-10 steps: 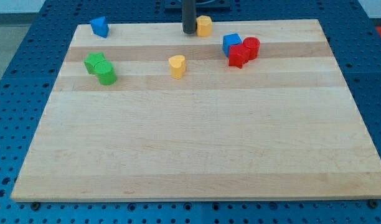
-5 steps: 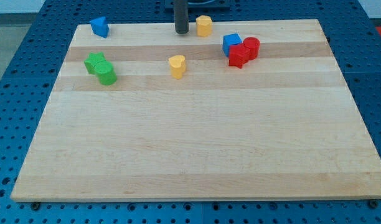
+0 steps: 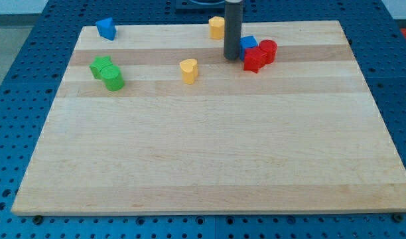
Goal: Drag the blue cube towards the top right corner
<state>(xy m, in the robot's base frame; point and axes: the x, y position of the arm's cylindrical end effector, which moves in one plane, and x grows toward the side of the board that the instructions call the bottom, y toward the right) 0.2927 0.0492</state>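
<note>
Blue cube, 2 red blocks, 2 green, 2 yellow, pale striped wood board.

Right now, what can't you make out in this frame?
- Blue cube: its left part is hidden behind my rod in the camera view, so I cannot tell whether my tip touches it.
- Two red blocks: pressed together, shapes too small to name; one covers the cube's lower right.
- My rod: cut off by the view's top edge.
- Yellow block at the top: shape unclear at this size.
</note>
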